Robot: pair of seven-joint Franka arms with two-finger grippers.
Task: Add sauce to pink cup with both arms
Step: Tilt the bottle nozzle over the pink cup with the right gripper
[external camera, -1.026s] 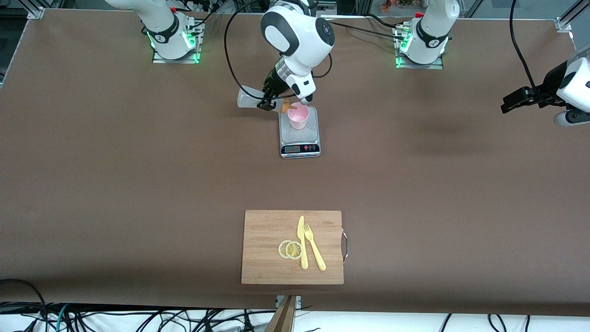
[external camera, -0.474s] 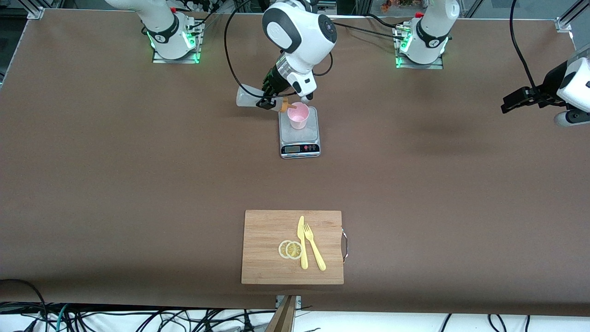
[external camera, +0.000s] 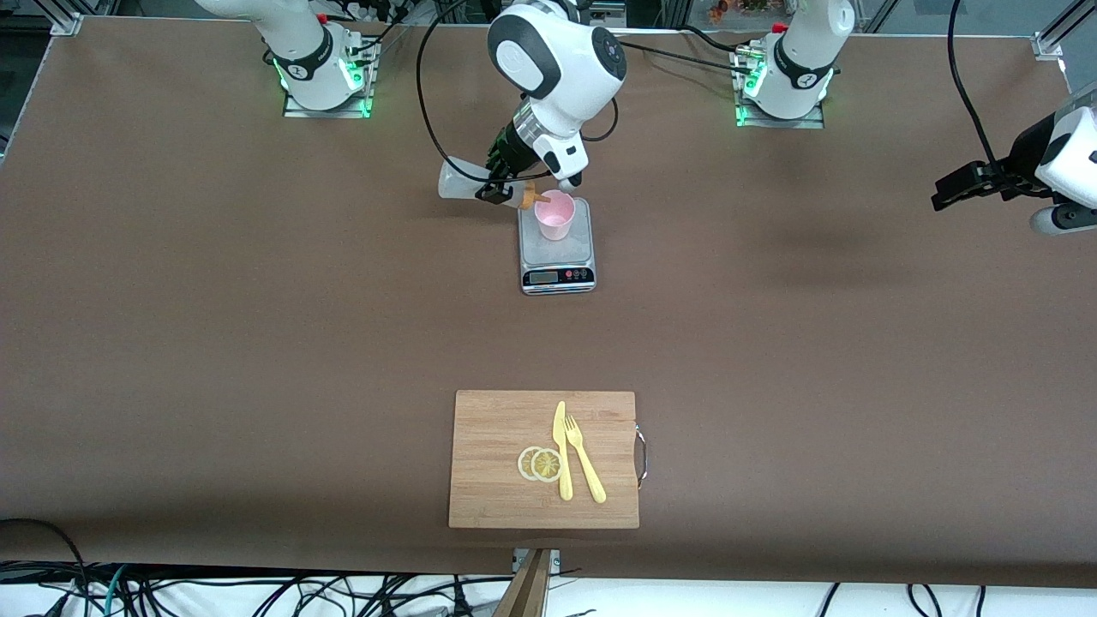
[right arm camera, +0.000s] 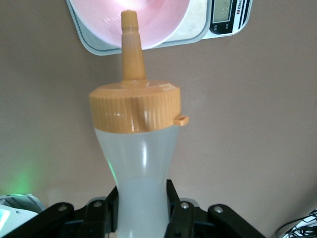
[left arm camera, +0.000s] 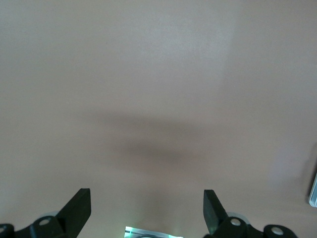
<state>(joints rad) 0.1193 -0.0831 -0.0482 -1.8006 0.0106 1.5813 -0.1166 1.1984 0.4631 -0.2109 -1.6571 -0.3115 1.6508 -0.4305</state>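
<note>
The right tool [external camera: 497, 190] is clamped on the sauce [external camera: 463, 183], tipped nearly flat with its orange nozzle [right arm camera: 130, 37] over the rim of the pink cup [external camera: 554, 214], which stands on the scale [external camera: 557, 257] at the far middle of the bench [external camera: 257, 343]. The nozzle barely clears the rim, so a squeeze may dribble onto the scale plate. The left tool [external camera: 964, 186] waits, fingers spread wide, over the left arm's end of the bench
</note>
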